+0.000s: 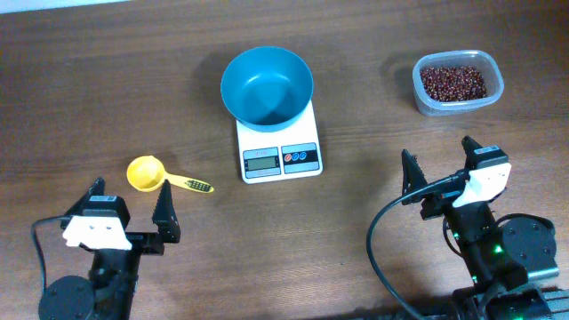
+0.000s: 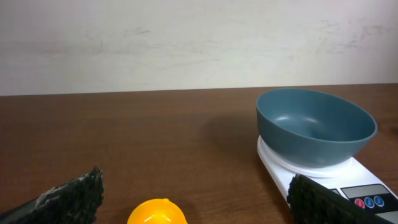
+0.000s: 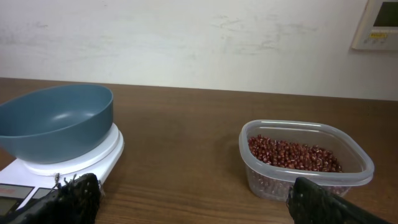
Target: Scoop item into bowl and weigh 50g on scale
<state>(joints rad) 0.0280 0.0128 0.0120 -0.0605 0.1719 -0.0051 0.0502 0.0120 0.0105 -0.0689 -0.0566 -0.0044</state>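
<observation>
The teal bowl sits empty on the white scale at the table's middle back; both also show in the left wrist view, bowl and scale, and in the right wrist view, bowl and scale. The red-brown beans lie in a clear tub at the back right, seen also in the right wrist view. A yellow scoop lies left of the scale, just ahead of my open, empty left gripper. My right gripper is open and empty, short of the tub.
The scoop's bowl shows between my left fingers in the left wrist view. The clear tub's wall stands ahead of my right fingers. A pale wall backs the table.
</observation>
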